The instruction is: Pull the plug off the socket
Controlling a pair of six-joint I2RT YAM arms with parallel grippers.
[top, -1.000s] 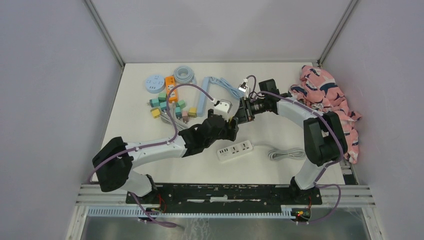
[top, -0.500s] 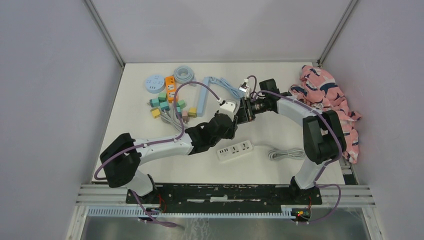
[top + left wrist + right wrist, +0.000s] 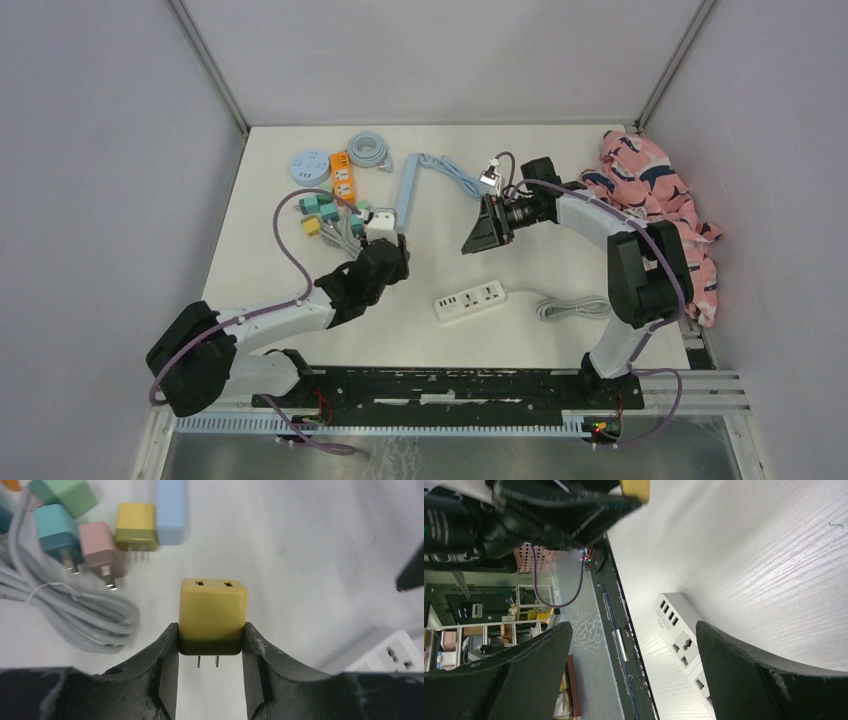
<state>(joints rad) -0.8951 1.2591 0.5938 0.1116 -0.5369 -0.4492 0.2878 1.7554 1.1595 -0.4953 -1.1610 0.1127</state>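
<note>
My left gripper (image 3: 210, 630) is shut on a yellow plug (image 3: 213, 612), pinched at its dark base. Its two metal prongs are bare and point down, above the table. In the top view the left gripper (image 3: 386, 256) sits left of centre and the plug is hidden under the wrist. The socket, a white power strip (image 3: 472, 300), lies flat with nothing plugged into it; it also shows as a white strip (image 3: 676, 637) in the right wrist view. My right gripper (image 3: 478, 232) hangs open and holds nothing, and its fingers (image 3: 744, 675) stand wide apart.
Several coloured plugs (image 3: 330, 208), a grey cable bundle (image 3: 75, 615) and a light blue power strip (image 3: 405, 192) lie just beyond the left gripper. A round blue socket (image 3: 309, 167), an orange strip (image 3: 342, 175), a coiled cable (image 3: 368, 150) and a pink cloth (image 3: 660, 200) lie farther back.
The left gripper closed on the yellow plug beside the right gripper, then carried it left. The right gripper opened wide and stayed in place.
</note>
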